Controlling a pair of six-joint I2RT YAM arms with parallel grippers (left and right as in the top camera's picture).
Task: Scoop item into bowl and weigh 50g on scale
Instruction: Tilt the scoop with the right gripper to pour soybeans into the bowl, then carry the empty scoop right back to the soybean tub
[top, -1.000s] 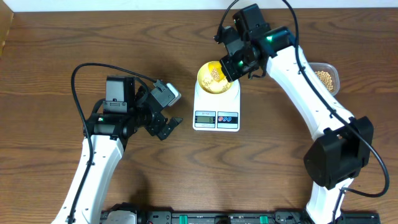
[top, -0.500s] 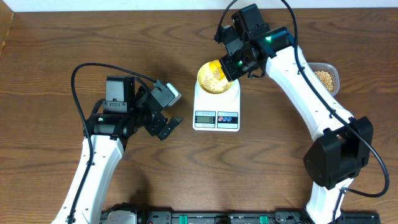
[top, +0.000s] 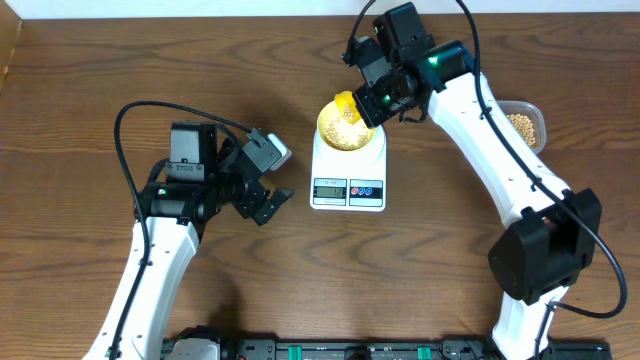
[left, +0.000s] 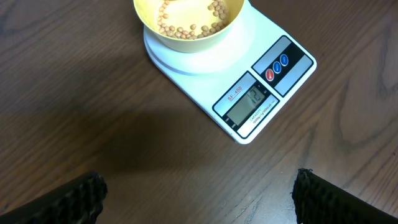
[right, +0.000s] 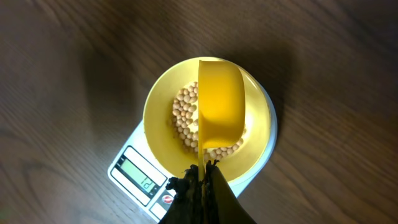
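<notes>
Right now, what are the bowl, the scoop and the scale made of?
The bowl looks like smooth yellow plastic, with a soft sheen. The scoop seems the same, evenly coloured. The scale is probably glossy white plastic, with a grey display window.

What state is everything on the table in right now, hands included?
bowl, on the scale, part-filled with beans.
scale, switched on, showing a two-digit number.
scoop, tipped over the bowl.
tub, holds beans.
right hand, shut on the scoop.
left hand, open, empty.
</notes>
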